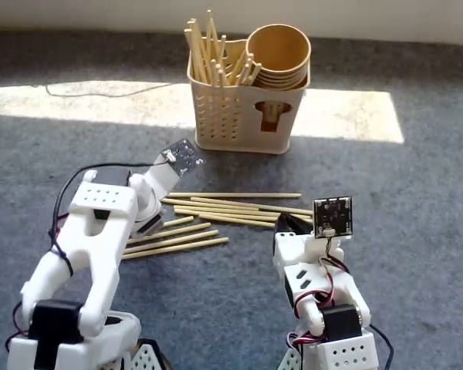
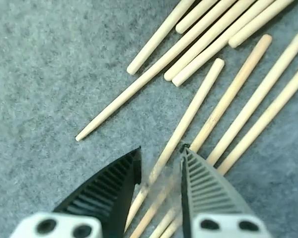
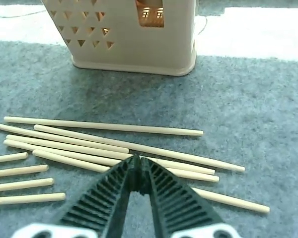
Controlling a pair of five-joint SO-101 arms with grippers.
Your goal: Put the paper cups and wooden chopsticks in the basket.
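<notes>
the stacked paper cups and some chopsticks already stand in the basket. many more wooden chopsticks lie loose on the bench before it. the left pincer is spread astride one, and the right pincer is clenched and empty.

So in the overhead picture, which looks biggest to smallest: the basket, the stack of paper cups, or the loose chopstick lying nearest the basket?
1. basket: largest.
2. stack of paper cups: smaller, and partly hidden inside the basket.
3. loose chopstick: about as long as the basket is wide, but far thinner, so smallest overall.
</notes>
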